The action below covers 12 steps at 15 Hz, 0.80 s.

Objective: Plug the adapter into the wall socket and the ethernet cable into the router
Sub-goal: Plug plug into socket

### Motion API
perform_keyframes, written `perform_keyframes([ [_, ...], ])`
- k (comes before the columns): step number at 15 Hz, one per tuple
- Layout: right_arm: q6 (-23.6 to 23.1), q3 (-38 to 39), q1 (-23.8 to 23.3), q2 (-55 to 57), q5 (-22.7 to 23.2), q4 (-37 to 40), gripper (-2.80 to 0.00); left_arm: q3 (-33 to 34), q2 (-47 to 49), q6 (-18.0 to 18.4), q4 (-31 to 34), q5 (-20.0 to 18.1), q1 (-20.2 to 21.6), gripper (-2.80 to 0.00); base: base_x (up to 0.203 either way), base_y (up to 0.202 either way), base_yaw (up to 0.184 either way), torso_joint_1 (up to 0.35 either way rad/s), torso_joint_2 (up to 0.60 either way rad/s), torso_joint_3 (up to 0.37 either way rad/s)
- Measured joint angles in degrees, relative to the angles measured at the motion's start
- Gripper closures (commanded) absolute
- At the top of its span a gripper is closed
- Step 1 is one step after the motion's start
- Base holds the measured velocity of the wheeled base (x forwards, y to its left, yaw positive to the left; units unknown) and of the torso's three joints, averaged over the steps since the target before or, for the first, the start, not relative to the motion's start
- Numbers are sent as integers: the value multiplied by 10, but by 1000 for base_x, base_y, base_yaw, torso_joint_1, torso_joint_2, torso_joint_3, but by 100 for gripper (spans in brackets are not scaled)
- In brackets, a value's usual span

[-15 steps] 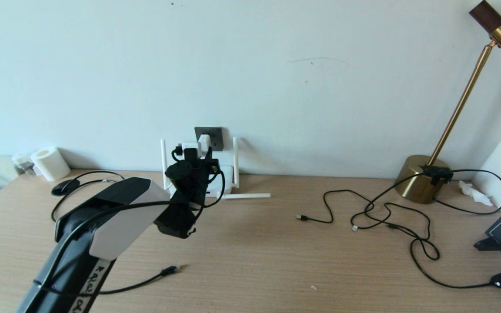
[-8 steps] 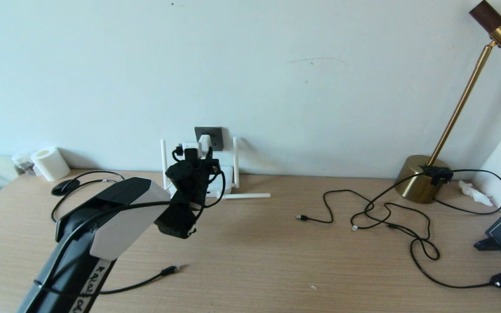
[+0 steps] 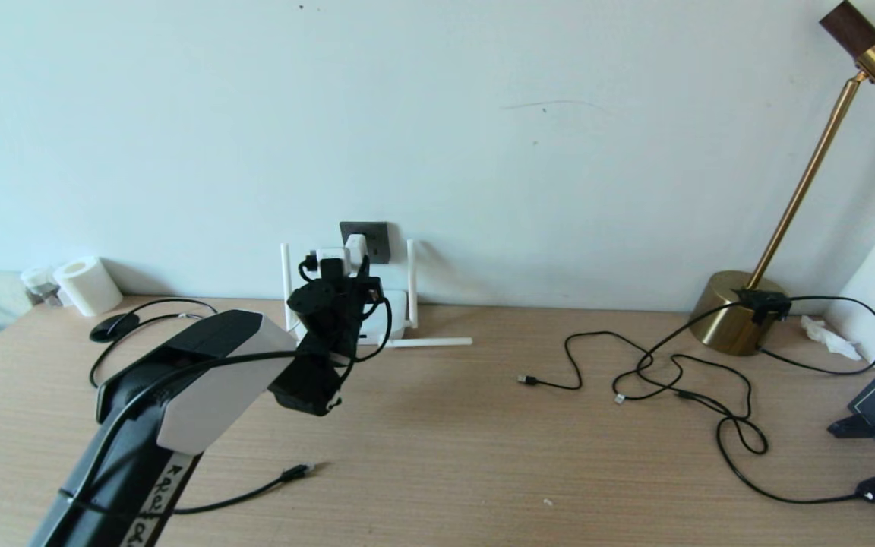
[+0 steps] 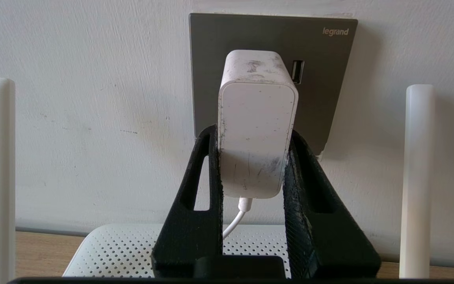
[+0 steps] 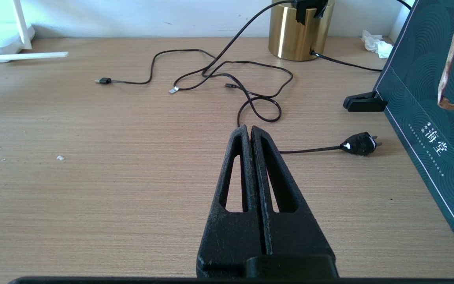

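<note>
The white adapter (image 4: pixel 256 130) sits against the dark grey wall socket (image 4: pixel 321 98), and its thin white cord (image 4: pixel 233 223) hangs down toward the router (image 4: pixel 132 248). My left gripper (image 4: pixel 252 132) is shut on the adapter, one finger on each side. In the head view the adapter (image 3: pixel 356 247) meets the wall socket (image 3: pixel 377 237) above the router (image 3: pixel 396 311). The ethernet cable's plug (image 3: pixel 301 471) lies on the desk near my left arm. My right gripper (image 5: pixel 249 128) hovers shut and empty over the desk.
One router antenna (image 3: pixel 430 343) lies flat on the desk. Thin black cables (image 3: pixel 673 372) sprawl toward the brass lamp base (image 3: pixel 734 311), and a black plug (image 3: pixel 874 490) lies front right. A teal bag (image 5: pixel 428 118) stands at the right. A tissue roll (image 3: pixel 88 285) and mouse (image 3: pixel 113 327) sit back left.
</note>
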<state>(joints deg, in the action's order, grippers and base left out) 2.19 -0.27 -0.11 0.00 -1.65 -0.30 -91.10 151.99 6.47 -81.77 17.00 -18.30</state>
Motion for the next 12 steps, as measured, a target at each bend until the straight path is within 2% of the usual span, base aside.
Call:
perform_keyframes([
  [12, 0, 0, 0, 0, 0, 0, 0, -4, 2, 0, 7, 0, 4, 0, 0, 0, 0, 0, 0, 0],
])
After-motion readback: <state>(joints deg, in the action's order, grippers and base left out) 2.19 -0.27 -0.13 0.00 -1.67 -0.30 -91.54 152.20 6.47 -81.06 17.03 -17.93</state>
